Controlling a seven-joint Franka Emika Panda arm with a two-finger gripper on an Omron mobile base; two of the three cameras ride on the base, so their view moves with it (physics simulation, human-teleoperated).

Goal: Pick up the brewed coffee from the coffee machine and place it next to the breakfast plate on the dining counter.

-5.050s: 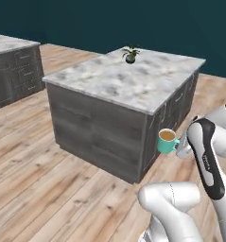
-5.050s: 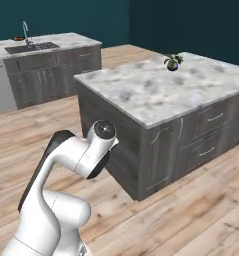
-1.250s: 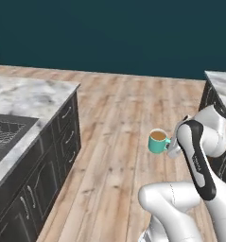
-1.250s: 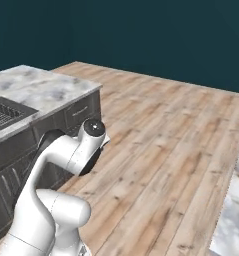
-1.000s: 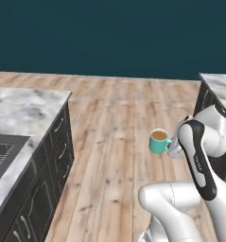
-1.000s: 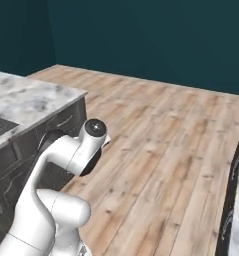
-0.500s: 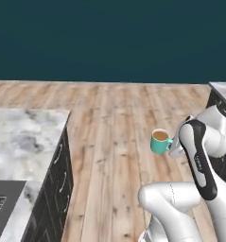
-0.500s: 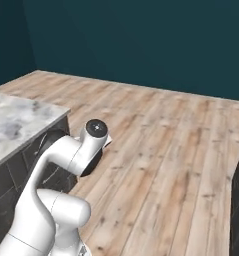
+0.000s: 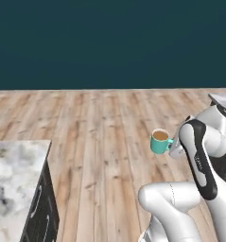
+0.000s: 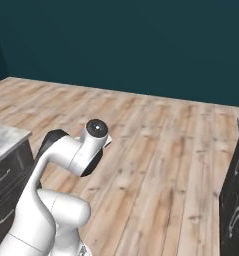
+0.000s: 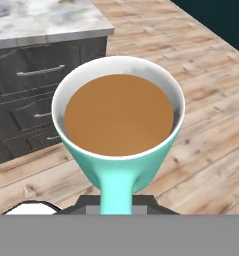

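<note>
The small teal mug of brown coffee [image 11: 118, 131] has the lower end of its handle hidden behind the grey band, so the gripper's hold there cannot be seen. The white-grey marbled counter [image 9: 13, 182] is cut off by the left and bottom edges of the left base view. In the right base view the white arm blocks the mug.

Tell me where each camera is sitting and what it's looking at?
Left base view: behind the arm's left, facing the wood floor; arm at lower right carrying the mug.
Right base view: behind the arm's right, facing that floor; arm at lower left.
Hand view: on the hand, looking down into the mug's coffee, toward a marbled counter.
Both base views share the plank floor and teal wall.
</note>
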